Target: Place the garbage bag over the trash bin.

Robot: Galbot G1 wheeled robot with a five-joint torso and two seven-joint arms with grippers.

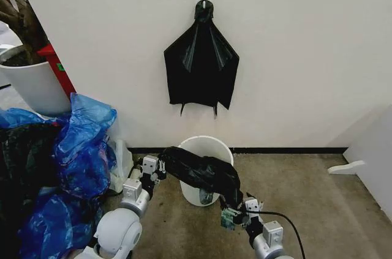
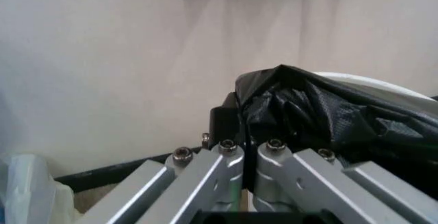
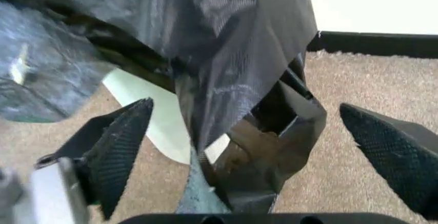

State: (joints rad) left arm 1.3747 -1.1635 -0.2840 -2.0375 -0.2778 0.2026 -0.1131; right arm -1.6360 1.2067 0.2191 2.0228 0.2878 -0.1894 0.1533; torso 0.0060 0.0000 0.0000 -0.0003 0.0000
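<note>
The left pincer [image 1: 160, 167] is clenched on one end of the garbage bag [image 1: 202, 172], its metal links drawn together in the left wrist view with crumpled black plastic bunched at the fingertips [image 2: 241, 126]. It sits just beside the left side of the trash bin [image 1: 205, 149], at about rim height.

The right pincer [image 1: 236, 209] is released: in the right wrist view its two textured black pads [image 3: 123, 147] stand wide apart, and the glossy, wrinkled garbage bag [image 3: 226, 80] hangs down between them without being pinched. This pincer is low in front of the bin, toward its right side, over the carpet.

The bag stretches from the left pincer across the front part of the bin's mouth and drapes down its front right wall toward the right pincer. It is not opened around the rim; the rear of the white rolled rim and part of the bin's inside remain uncovered. The bin stands upright on the brownish carpet floor [image 1: 318, 210], close to the white wall [image 1: 306, 57] and its dark baseboard.

On the wall above the bin, a fan-shaped black bunch [image 1: 202, 69] hangs from a white hook. To the robot's left lies a heap of bright blue plastic bags [image 1: 79, 149], and behind it a large white planter pot [image 1: 33, 87].
</note>
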